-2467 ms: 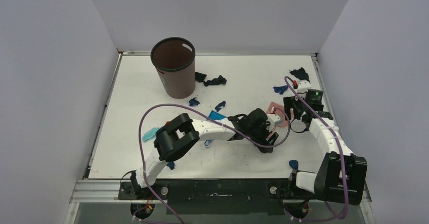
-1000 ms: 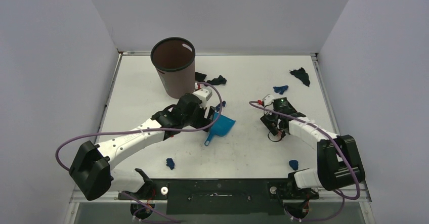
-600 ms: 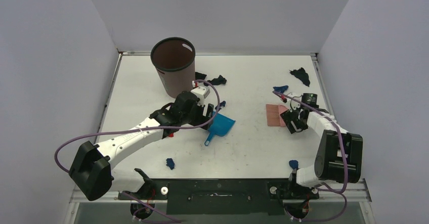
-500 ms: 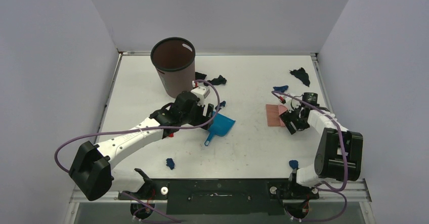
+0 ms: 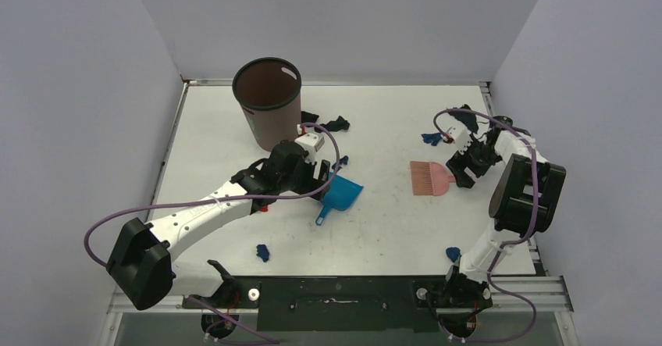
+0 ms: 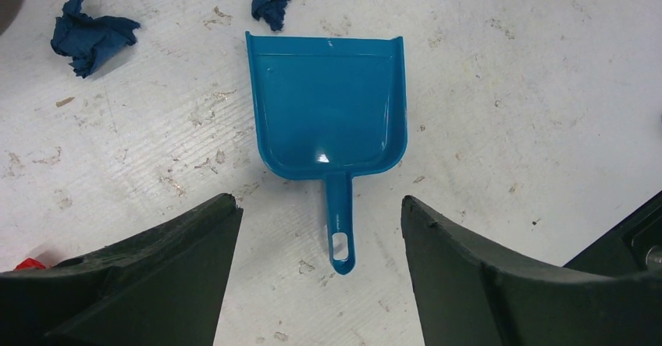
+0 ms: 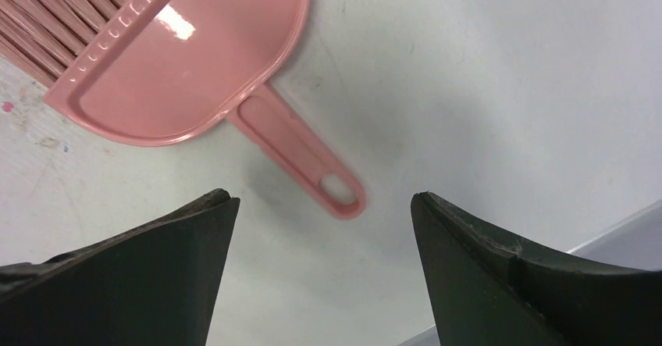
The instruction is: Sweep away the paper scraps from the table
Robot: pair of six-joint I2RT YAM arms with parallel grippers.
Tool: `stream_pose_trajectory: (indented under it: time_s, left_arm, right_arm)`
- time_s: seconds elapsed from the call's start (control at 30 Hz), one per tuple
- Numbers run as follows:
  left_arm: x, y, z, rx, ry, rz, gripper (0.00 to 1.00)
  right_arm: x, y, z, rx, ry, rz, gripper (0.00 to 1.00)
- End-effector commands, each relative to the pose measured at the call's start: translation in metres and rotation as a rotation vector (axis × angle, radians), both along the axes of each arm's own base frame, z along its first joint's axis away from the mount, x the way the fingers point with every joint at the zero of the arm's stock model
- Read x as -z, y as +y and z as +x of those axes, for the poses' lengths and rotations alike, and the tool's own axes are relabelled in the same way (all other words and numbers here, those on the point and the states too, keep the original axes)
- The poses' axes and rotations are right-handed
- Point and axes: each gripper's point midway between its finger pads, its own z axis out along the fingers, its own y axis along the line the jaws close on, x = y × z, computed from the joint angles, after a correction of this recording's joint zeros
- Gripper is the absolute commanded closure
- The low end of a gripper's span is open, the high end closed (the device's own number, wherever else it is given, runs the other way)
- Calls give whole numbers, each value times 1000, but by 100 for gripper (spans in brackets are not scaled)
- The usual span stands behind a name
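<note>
Both arms are hovering over their tools. The right gripper (image 7: 322, 197) is hanging with jaws spread wide and empty above the pink brush (image 7: 179, 57), whose handle is lying flat and slantwise on the table (image 5: 382, 229). The left gripper (image 6: 316, 199) is gaping, also empty, over the handle of the blue dustpan (image 6: 326, 104). The paper scraps (image 5: 332, 124) are lying scattered: beside the brown bin (image 5: 268, 104), towards the far right corner, and two close to the near edge. The step in hand is probably grasping the brush. Doing it well is calling for turning the wrist square to the slim handle, centring it, then descending and closing across its width.
</note>
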Motion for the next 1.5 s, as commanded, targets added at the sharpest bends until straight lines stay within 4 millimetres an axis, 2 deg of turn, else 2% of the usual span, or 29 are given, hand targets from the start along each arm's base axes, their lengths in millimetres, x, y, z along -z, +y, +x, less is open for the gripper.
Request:
stream_pose_trajectory:
  time_s: [0.0,0.17,0.27,0.4,0.47,0.6,0.67,0.87,1.0,1.17,1.33,1.47]
  left_arm:
    - [-30,-9,11,12,-77,-66,26]
    - [-27,-8,12,15,-79,-50,26]
    - [-25,-7,13,14,-77,-41,26]
    - [-25,-8,13,19,-76,-41,26]
    - [-24,-8,13,18,-74,-38,26]
    - [-23,-9,12,22,-68,-40,26]
    - [-23,-10,12,23,-67,-42,26]
    - [-23,-10,12,22,-68,-45,26]
    - [-25,-9,12,22,-70,-47,26]
    - [-28,-8,11,19,-82,-49,26]
    - [-31,-9,11,22,-83,-59,26]
    - [-31,-12,8,38,-69,-78,26]
  right_arm:
    - [0,14,4,-183,57,113,13]
    - [10,20,10,-230,138,187,12]
    - [19,17,6,-228,169,179,13]
    - [36,13,-8,-187,197,126,20]
    - [43,18,-28,-195,218,126,23]
    - [41,29,-56,-203,166,104,27]
    - [41,32,-63,-182,130,93,31]
    - [25,48,-59,-87,89,193,36]
    - [31,43,-49,-49,66,177,40]
    - [42,43,-57,-56,92,167,46]
    - [49,42,-71,-65,107,133,55]
    - [52,45,-85,-84,129,113,73]
